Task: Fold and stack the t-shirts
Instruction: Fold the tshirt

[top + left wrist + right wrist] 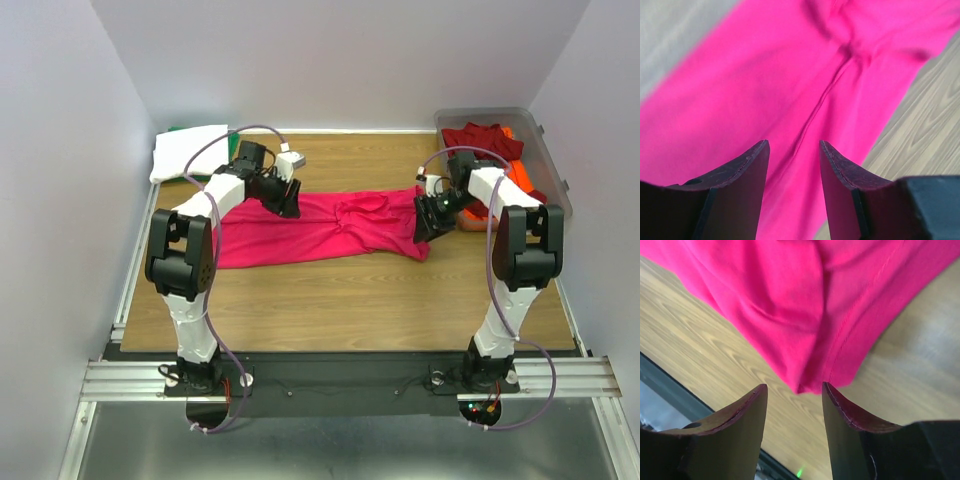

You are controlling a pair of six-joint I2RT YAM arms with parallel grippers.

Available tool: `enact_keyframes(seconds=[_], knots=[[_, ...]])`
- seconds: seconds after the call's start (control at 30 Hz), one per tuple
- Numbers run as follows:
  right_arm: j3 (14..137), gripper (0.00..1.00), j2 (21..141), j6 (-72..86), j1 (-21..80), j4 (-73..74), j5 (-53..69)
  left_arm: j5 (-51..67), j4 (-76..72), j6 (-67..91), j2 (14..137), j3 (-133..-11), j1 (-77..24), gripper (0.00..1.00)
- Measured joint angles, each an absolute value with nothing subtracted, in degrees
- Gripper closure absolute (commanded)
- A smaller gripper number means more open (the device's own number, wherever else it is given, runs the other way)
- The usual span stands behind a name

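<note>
The bright pink-red t-shirt lies in a long band across the middle of the wooden table. My left gripper is open just above its left part; the left wrist view shows the cloth between and beyond the open fingers. My right gripper is open at the shirt's right end; in the right wrist view a folded corner of the cloth hangs just past the fingertips, not gripped. A white folded tee lies at the back left, over a green one.
A clear grey plastic bin stands at the back right, holding a dark red tee and an orange one. White walls close in the table on three sides. Metal rails run along the near edge.
</note>
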State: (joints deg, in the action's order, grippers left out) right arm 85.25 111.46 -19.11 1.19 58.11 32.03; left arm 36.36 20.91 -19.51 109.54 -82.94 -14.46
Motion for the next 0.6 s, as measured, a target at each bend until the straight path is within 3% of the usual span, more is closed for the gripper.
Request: enact_keyframes(seconds=[0.23, 0.27, 0.3, 0.37, 0.4, 0.43, 0.6], knots=[[83.4, 0.53, 112.5, -20.4, 1.2, 59.0, 31.3, 32.2, 24.1, -22.2, 109.5, -76.7, -10.5, 0.45], [82.8, 0.60, 112.9, -20.7, 1.2, 59.0, 31.3, 31.6, 24.2, -22.5, 109.5, -76.1, -10.1, 0.45], [82.5, 0.60, 113.2, -20.8, 1.2, 59.0, 31.3, 30.9, 24.1, -22.8, 109.5, -75.3, -9.7, 0.45], [81.9, 0.77, 114.4, -21.0, 1.2, 58.9, 31.2, 29.3, 24.1, -23.4, 109.4, -73.6, -9.2, 0.46], [81.8, 0.95, 115.2, -21.1, 1.2, 58.8, 31.0, 28.9, 23.9, -23.7, 109.4, -72.8, -9.0, 0.46], [81.7, 0.99, 116.1, -21.2, 1.2, 58.7, 30.8, 28.3, 23.9, -23.8, 109.0, -72.6, -8.7, 0.46], [81.7, 0.99, 117.3, -21.9, 1.1, 58.8, 29.3, 26.6, 23.1, -24.4, 108.5, -71.7, -7.4, 0.47]])
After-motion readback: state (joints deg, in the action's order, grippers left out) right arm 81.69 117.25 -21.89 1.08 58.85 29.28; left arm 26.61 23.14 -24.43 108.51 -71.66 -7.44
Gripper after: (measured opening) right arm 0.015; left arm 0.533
